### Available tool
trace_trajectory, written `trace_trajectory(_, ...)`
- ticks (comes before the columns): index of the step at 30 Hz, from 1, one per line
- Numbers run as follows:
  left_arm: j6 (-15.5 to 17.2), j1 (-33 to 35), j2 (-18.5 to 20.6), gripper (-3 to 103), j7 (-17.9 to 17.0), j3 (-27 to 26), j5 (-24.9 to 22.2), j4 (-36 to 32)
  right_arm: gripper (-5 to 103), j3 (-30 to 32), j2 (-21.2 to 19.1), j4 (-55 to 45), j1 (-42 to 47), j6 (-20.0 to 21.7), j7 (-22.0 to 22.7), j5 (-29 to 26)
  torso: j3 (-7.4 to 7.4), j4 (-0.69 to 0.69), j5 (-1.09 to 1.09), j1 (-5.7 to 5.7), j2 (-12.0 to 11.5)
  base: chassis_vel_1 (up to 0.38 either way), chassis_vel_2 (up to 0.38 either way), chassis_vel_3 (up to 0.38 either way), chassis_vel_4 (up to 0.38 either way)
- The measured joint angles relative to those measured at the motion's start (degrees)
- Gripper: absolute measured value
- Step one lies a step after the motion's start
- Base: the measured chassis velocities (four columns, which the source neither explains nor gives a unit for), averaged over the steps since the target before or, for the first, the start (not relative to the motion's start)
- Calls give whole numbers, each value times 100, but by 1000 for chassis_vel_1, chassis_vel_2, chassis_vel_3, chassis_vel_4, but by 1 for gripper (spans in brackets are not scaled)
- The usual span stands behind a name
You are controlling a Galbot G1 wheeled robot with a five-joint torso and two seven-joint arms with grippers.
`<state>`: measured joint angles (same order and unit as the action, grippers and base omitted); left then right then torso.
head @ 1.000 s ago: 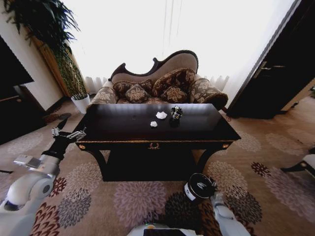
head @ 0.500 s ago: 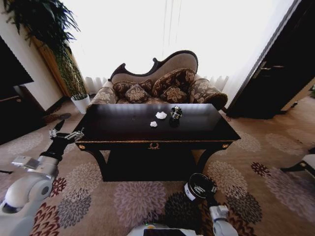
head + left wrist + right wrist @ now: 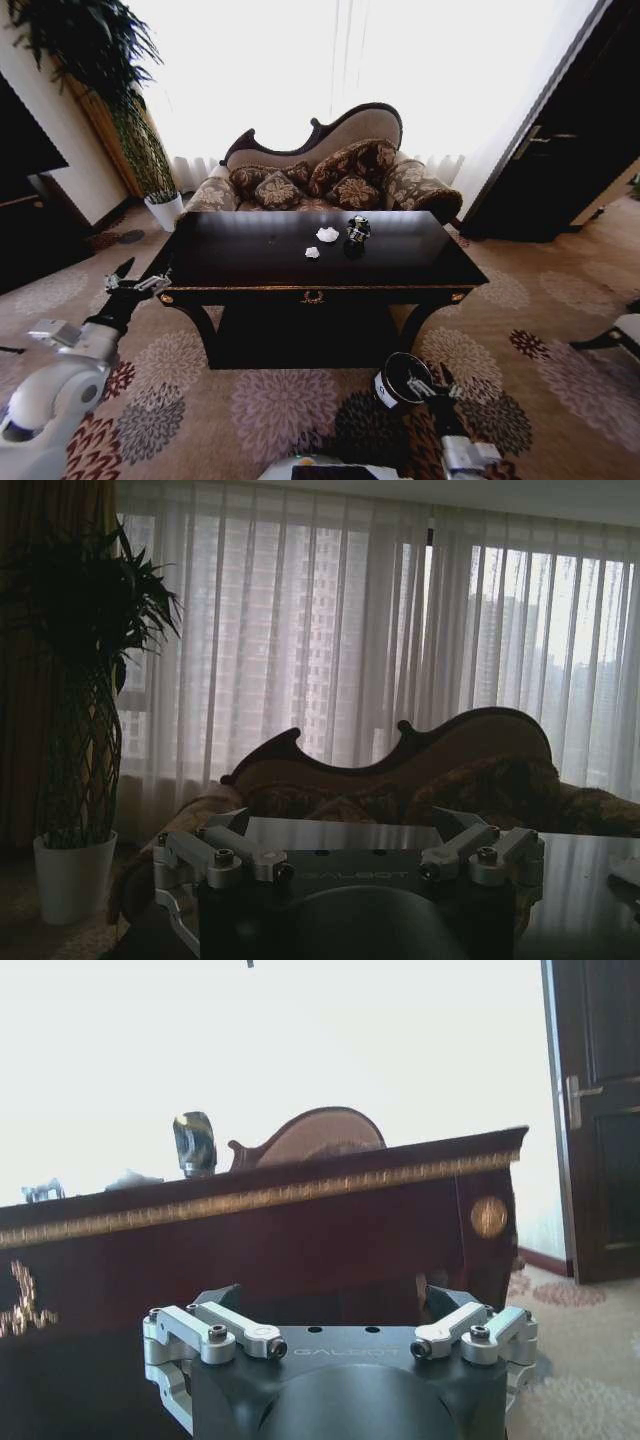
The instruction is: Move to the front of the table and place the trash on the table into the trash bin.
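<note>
The left pincer [image 3: 133, 281] is black with silver-grey links, on a black wrist behind it and a rounded white arm shell. Wrist views show silver linkages with dark screws flanking a black housing lettered GALBOT.

The trash bin [image 3: 402, 381] is partly covered by the right gripper [image 3: 432, 384] at its 3 o'clock side. Both wrist views cut off their own fingertips. The dark crumpled object [image 3: 358, 231] is too small to identify.

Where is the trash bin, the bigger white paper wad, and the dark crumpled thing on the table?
trash bin [image 3: 398, 379]: head view, on its dark round top.
bigger white paper wad [image 3: 328, 234]: head view, on its middle.
dark crumpled thing [image 3: 357, 230]: head view, on its middle.
</note>
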<state>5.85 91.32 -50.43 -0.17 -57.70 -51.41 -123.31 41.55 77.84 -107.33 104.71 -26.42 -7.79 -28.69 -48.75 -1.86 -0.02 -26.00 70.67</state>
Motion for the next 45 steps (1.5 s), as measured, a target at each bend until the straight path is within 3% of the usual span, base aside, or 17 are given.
trace_trajectory(12,40,-5,10,100,-16,-6,9,-2,100,366,-8,-1059,319,215,160,-162,0,0,1,0,-1,0,0,0,0)
trace_trajectory(16,39,-6,11,100,-16,-7,12,-2,100,524,-90,-1634,386,548,310,-287,0,0,0,0,-1,0,0,0,0)
trace_trajectory(21,32,-9,13,100,-15,-6,16,-2,100,501,-452,-2222,121,1634,1060,-349,0,0,1,0,-1,0,0,0,0)
trace_trajectory(22,32,-9,13,100,-15,-6,16,-2,100,501,-452,-2222,121,1634,1060,-349,0,0,1,0,-1,0,0,0,0)
trace_trajectory(26,27,-9,14,100,-15,-5,18,-1,100,273,-1075,-2521,-396,2275,1368,-472,-1,0,1,-1,-1,0,0,0,0)
trace_trajectory(27,27,-9,14,100,-15,-5,18,-1,100,273,-1075,-2521,-396,2275,1368,-472,-1,0,1,-1,-1,0,0,0,0)
trace_trajectory(30,23,-10,16,100,-15,-5,20,0,100,87,-1708,-2729,-706,2873,1357,-655,-1,0,0,-1,-1,0,0,0,0)
trace_trajectory(32,23,-9,16,100,-15,-4,20,0,100,47,-1798,-2747,-762,2938,1364,-700,-1,0,0,-1,-1,0,0,0,0)
trace_trajectory(35,21,-9,16,100,-14,-3,22,1,100,-140,-2259,-2731,-1092,3150,1442,-856,-1,1,1,-1,-1,0,0,0,0)
trace_trajectory(43,16,-10,15,100,-12,-1,22,2,100,-904,-3514,-2019,-2215,3457,1630,-2113,-1,0,2,-1,-1,0,0,0,0)
trace_trajectory(45,16,-9,15,100,-12,-1,22,2,100,-1005,-3617,-1927,-2357,3475,1655,-2207,-1,0,2,-1,-1,0,0,0,0)
